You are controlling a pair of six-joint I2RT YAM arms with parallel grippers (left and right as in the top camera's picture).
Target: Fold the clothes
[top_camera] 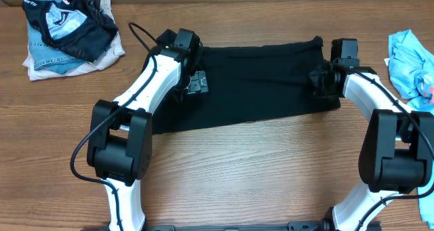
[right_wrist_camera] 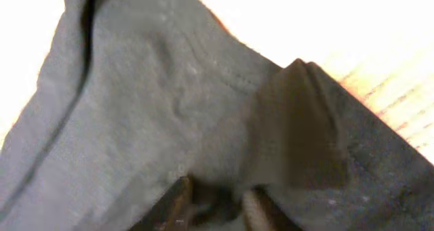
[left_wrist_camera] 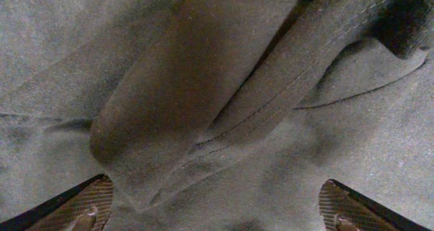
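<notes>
The black T-shirt (top_camera: 261,78) lies across the middle of the wooden table as a wide folded band. My left gripper (top_camera: 195,83) hangs over the shirt's left part. In the left wrist view its fingers (left_wrist_camera: 213,211) are spread wide and open just above the dark fabric, with a folded, stitched hem (left_wrist_camera: 203,89) ahead of them. My right gripper (top_camera: 320,80) is at the shirt's right edge. In the right wrist view its fingers (right_wrist_camera: 220,204) are close together but still partly open over the black shirt (right_wrist_camera: 169,89), which rises slightly off the table.
A pile of clothes (top_camera: 68,31) lies at the back left: a black-and-pale-blue patterned piece on denim and white ones. A light blue garment (top_camera: 410,61) lies at the right edge. Bare wood (top_camera: 251,170) lies in front of the shirt.
</notes>
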